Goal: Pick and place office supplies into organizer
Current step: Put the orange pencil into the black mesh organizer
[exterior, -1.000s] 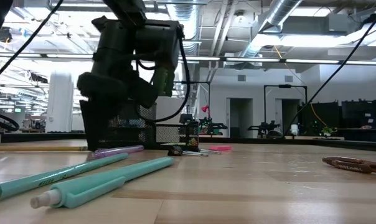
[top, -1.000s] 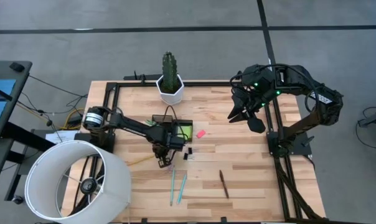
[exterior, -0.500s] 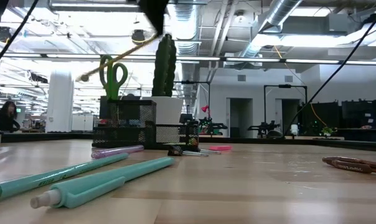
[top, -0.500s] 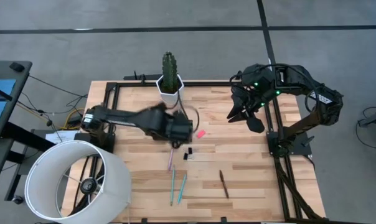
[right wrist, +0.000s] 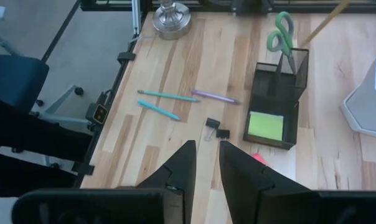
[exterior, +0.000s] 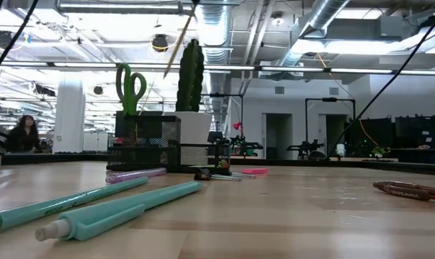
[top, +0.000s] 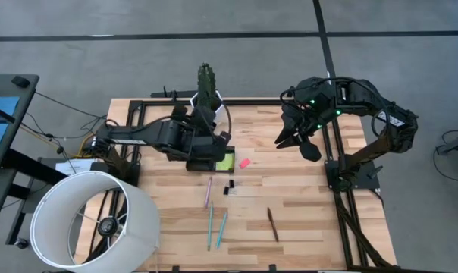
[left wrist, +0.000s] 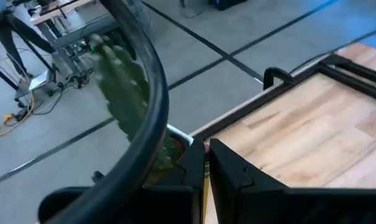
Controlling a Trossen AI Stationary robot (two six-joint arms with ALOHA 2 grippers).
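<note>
The left pincer [top: 201, 136], clamped on a yellow pen [exterior: 180, 37], hangs above the organizer [top: 214, 157] mid-desk. Next, it must lower the pen into the tall cup beside the scissors [exterior: 131, 88]. The right pincer [top: 288, 136] waits slightly apart, far right.

A grey concrete floor [top: 214, 53] is spreading around the wooden table [top: 305, 197], with dark seam lines [top: 214, 34] crossing it beyond the table's far edge. Beside the table's near left corner a white round lampshade [top: 85, 220] is standing. Across the table, the low view is showing a large hall: silver ducts [exterior: 325, 29] are running under the ceiling, strip lights are glowing, and a person [exterior: 24, 133] is sitting far off (left of the table).
</note>
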